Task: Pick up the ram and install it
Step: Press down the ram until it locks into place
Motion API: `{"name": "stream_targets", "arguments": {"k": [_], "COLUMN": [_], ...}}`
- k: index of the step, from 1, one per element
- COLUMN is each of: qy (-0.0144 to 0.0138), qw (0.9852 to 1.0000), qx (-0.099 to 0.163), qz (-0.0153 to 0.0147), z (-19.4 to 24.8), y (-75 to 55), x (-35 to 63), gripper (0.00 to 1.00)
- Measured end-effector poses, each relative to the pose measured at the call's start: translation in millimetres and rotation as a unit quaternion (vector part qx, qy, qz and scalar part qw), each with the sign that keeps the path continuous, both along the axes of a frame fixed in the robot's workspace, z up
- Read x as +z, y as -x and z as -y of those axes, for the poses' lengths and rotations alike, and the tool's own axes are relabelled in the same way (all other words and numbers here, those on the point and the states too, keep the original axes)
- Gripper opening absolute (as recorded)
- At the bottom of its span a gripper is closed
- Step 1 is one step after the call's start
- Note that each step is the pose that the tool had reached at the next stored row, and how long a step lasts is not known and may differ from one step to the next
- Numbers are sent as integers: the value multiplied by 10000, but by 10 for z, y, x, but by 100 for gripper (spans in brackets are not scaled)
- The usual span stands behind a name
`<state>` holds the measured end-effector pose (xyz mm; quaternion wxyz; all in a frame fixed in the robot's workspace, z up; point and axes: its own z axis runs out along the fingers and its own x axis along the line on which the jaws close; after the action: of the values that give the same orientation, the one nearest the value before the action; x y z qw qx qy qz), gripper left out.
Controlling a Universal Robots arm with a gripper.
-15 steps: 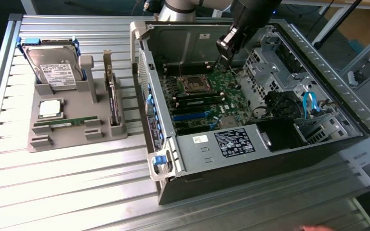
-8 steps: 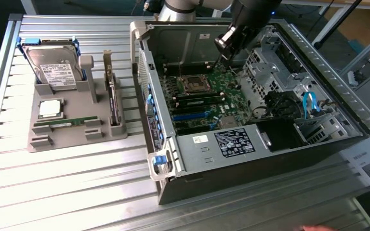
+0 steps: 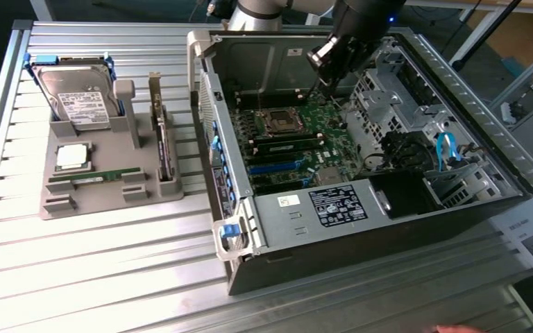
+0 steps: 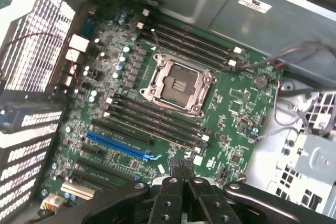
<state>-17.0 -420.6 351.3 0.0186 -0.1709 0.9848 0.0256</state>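
Green circuit-board stick, the ram [image 3: 95, 177]: exterior view, lying flat in a slot of the grey holder tray [image 3: 109, 201] on the slatted metal table [image 3: 81, 277], at the exterior view's left; long axis running roughly left-to-right in that view, just below the square silver processor chip [image 3: 72, 156]; thin, narrow, with small dark chips along its face. Same tray carries a hard drive [image 3: 80, 97] propped upright and a dark expansion card [image 3: 163, 142] standing on edge. Open computer case [image 3: 359, 173] at centre-right, motherboard [image 3: 294, 139] exposed. Tool [image 3: 333, 59] hangs over the far part of the motherboard inside the case, well apart from the ram, which lies toward the exterior view's left, beyond the case wall; the stick is not in the tool. Wrist view: tool [image 4: 183, 182] seen from above, black fingers [image 4: 169, 203] pressed together with nothing between them, tips over the green board near the memory slots [image 4: 157, 121]; empty processor socket [image 4: 177, 85] mid-board, a second bank of slots [image 4: 194, 43] beyond it, a blue expansion slot [image 4: 121, 145] beside. Another stick is already seated in the near bank of slots; judged, the pick-up is not yet done.
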Motion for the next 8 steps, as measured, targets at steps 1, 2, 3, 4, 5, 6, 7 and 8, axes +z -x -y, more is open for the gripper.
{"name": "stream_targets", "arguments": {"k": [1,2,3,4,5,6,7,8], "qy": [0,0,0,0,0,0,0,0], "qw": [10000,9999,9998,9997,9995,9993,9990,9987], "qx": [-63,-125,-182,-263,-329,-385,-448,-505], "qz": [0,0,0,0,0,0,0,0], "z": [0,0,0,0,0,0,0,0], "y": [0,0,0,0,0,0,0,0], "x": [0,0,0,0,0,0,0,0], "gripper": [10,10,10,10,10,10,10,10]}}
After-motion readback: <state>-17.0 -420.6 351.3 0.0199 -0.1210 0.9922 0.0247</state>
